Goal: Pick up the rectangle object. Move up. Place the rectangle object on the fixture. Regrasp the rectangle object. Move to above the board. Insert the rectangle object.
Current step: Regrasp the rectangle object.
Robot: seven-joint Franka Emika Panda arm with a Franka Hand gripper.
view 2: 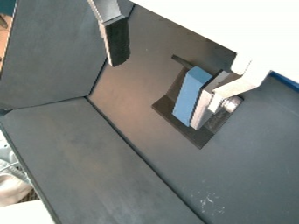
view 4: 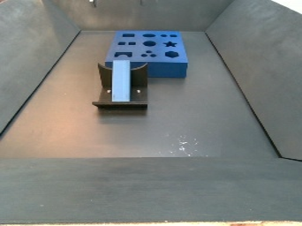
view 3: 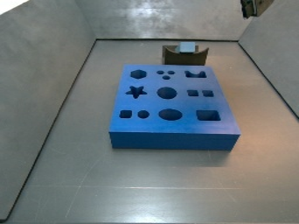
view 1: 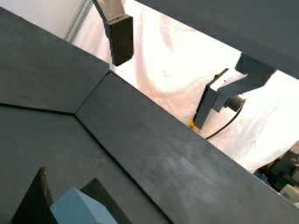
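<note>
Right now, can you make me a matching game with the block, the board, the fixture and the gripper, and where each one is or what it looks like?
Things:
1. block
2. board
3. fixture
4. gripper

Descriptions:
A. bright blue, with many shaped holes
B. up off the floor, fingers apart, holding nothing
C. pale grey-blue, lying on the fixture
D. dark, standing on the floor beside the board

Pairs: 1-C, 2-A, 3-D, 4-B
</note>
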